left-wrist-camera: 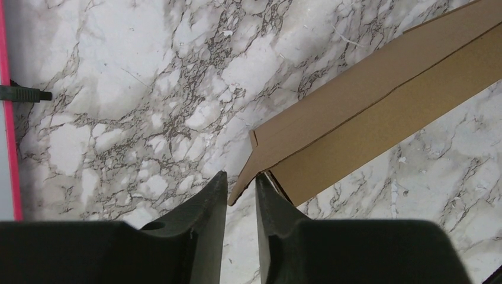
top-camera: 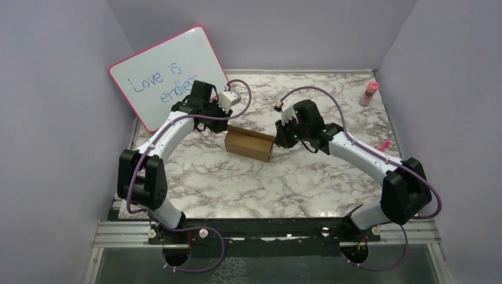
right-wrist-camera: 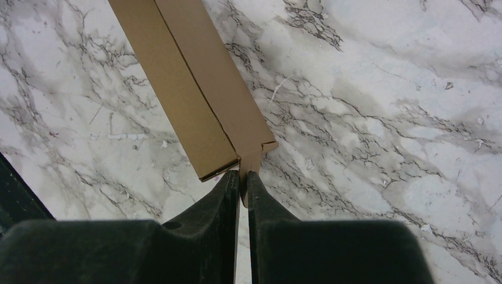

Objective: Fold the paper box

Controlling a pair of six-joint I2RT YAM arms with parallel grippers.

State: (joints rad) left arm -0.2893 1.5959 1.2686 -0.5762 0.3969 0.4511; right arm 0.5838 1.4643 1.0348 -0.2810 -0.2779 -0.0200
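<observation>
The paper box (top-camera: 250, 144) is a small brown carton lying on the marble table between the two arms. My left gripper (top-camera: 224, 130) is at its left end. In the left wrist view the left gripper (left-wrist-camera: 241, 177) is narrowly open, with the end flap (left-wrist-camera: 251, 168) of the box (left-wrist-camera: 367, 112) between its tips and a gap still showing. My right gripper (top-camera: 277, 142) is at the box's right end. In the right wrist view the right gripper (right-wrist-camera: 243, 174) is shut on a small end tab (right-wrist-camera: 251, 158) of the box (right-wrist-camera: 195, 77).
A pink-rimmed whiteboard (top-camera: 169, 74) leans at the back left, close behind my left arm; its edge shows in the left wrist view (left-wrist-camera: 6, 118). A pink bottle (top-camera: 369, 93) stands at the back right. A small pink item (top-camera: 383, 145) lies by the right wall.
</observation>
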